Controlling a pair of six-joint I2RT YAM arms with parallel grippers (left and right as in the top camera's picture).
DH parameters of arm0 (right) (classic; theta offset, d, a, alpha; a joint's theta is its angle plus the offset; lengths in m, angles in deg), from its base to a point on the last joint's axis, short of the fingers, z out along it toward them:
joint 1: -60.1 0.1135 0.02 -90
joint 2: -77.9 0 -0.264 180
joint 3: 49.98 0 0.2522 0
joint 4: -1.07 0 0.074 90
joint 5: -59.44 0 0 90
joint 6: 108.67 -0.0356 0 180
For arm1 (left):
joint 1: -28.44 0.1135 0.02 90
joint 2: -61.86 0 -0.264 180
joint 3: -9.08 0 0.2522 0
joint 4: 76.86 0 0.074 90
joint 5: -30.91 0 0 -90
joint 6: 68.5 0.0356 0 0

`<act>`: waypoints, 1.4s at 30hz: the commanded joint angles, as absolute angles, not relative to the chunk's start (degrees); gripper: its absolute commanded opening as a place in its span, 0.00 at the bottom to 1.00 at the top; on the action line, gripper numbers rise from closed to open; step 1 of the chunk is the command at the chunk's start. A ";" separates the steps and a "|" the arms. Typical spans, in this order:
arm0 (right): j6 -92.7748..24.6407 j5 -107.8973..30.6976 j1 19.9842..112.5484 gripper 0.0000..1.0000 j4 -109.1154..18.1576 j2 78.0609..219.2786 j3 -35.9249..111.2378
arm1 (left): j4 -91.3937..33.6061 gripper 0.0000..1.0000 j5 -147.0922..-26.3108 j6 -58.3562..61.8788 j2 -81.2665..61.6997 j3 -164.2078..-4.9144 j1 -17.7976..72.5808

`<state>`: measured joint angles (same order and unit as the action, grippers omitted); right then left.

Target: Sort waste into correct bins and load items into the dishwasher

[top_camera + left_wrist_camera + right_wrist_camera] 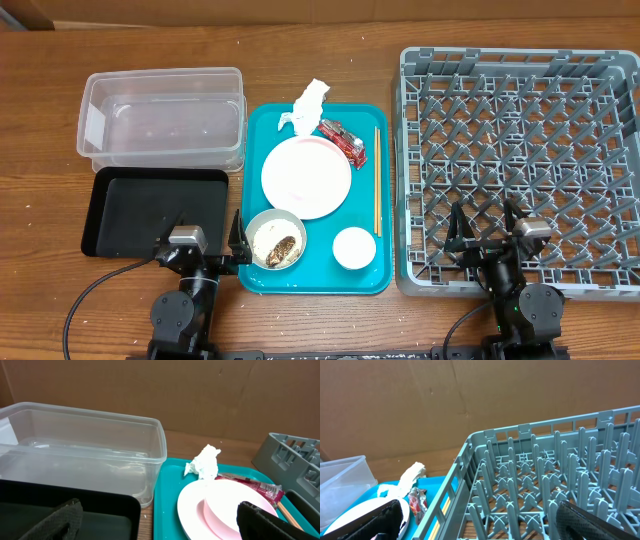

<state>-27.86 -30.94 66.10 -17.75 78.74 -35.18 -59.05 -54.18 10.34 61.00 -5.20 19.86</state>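
On the teal tray [262, 125] lie a pale plate [306, 177], a crumpled white tissue [307, 106], a red-and-silver wrapper [343, 141], wooden chopsticks [377, 180], a bowl [275, 239] holding rice and a brown scrap, and a small white cup [354, 248]. The clear tub [163, 117] and black tray [152, 211] sit left. The grey dish rack [520, 165] is right. My left gripper [211, 240] is open and empty over the black tray's near right corner. My right gripper [485, 232] is open and empty over the rack's near edge. In the left wrist view I see the plate [215, 505] and tissue [203, 462].
The wooden table [40, 110] surrounds everything. A brown cardboard wall [150, 390] stands behind the table. The rack's upright pegs [540, 485] fill the right wrist view, with the tissue [405, 480] and wrapper [415, 501] beyond its left wall.
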 commanded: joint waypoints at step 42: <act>-40.67 -47.79 65.93 1.00 -26.87 84.55 -13.76 | -46.59 1.00 -73.52 3.80 51.03 -28.59 20.06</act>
